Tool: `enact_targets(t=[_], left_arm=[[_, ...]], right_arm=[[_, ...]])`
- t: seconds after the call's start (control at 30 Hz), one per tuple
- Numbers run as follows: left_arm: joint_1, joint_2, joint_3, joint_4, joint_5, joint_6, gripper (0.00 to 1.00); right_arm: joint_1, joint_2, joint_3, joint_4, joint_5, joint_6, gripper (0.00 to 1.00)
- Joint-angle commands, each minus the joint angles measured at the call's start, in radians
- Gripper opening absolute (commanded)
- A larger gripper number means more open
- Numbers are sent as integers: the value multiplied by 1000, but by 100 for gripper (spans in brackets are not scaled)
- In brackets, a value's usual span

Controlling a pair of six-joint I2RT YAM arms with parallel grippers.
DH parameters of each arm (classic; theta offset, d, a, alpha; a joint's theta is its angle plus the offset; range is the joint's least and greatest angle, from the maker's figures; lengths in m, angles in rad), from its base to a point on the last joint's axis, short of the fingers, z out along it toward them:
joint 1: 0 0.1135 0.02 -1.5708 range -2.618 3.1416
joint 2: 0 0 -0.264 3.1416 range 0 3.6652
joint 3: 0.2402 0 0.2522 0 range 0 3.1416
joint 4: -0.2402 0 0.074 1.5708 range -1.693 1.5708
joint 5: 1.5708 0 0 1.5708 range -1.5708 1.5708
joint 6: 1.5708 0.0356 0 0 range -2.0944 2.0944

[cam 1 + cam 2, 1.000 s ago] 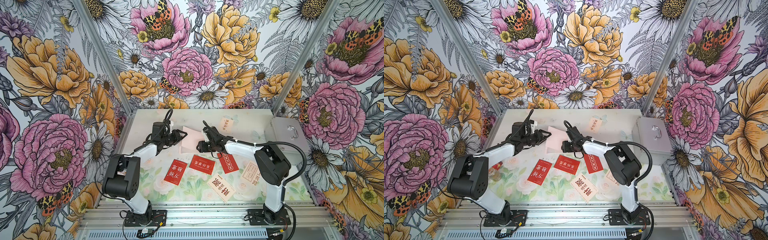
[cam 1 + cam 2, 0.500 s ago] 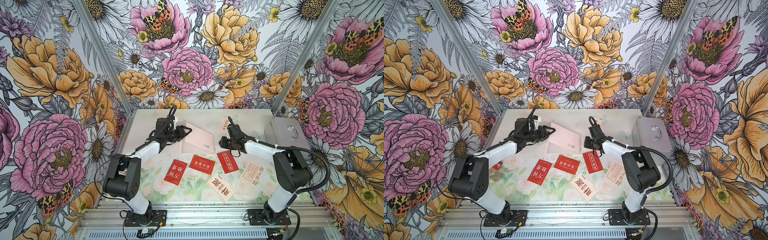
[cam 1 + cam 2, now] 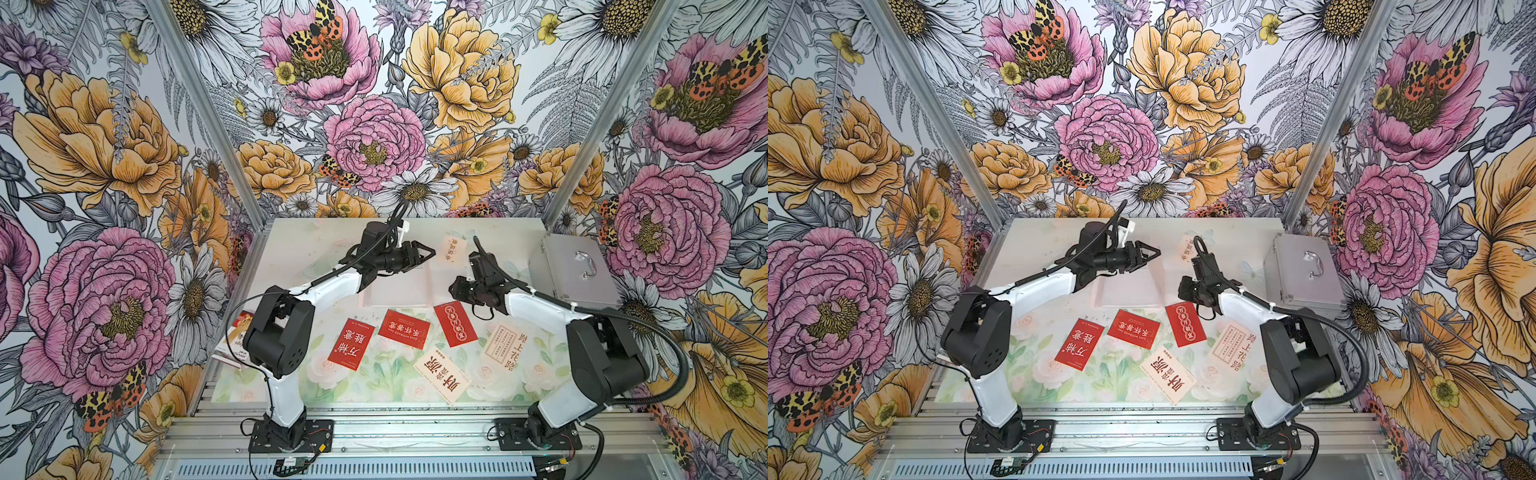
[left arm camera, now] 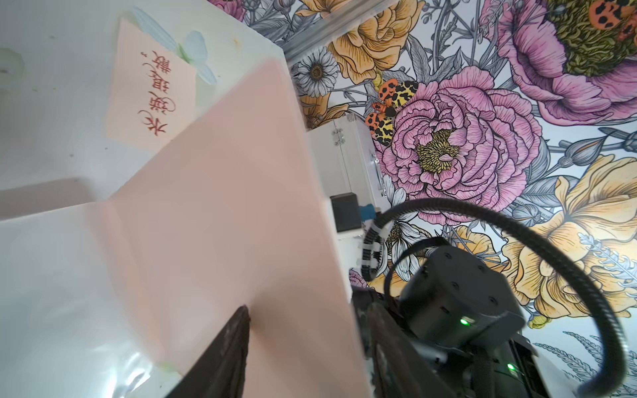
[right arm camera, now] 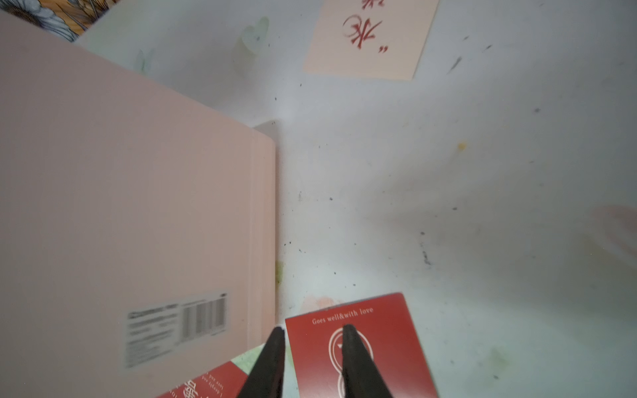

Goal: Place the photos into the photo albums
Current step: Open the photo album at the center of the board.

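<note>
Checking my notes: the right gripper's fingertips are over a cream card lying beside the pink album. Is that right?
No: the card under the right gripper is red, not cream, as the right wrist view shows. It does lie beside the pink album.

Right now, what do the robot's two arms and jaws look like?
The left arm and right arm match: white shells between black joint housings, each on a black base plate. The jaws are black, tapering to thin tips. A black cable loops along each arm; green lights glow on the right arm's wrist.
</note>
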Motion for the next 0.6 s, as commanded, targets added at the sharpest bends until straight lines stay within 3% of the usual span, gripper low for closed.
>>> enact_targets(t=[0.0, 0.17, 0.37, 0.57], left_arm=[[-39, 99, 69, -13, -58, -18, 57], [-102, 249, 209, -8, -51, -47, 57], [-146, 379, 297, 40, -54, -98, 57], [-172, 459, 332, 89, -39, -143, 57]], right_arm=[[-43, -122, -60, 16, -31, 29, 29], [-116, -296, -148, -24, -70, 40, 28], [-174, -464, -113, -198, -38, -7, 28], [-176, -485, -43, -250, -116, -7, 29]])
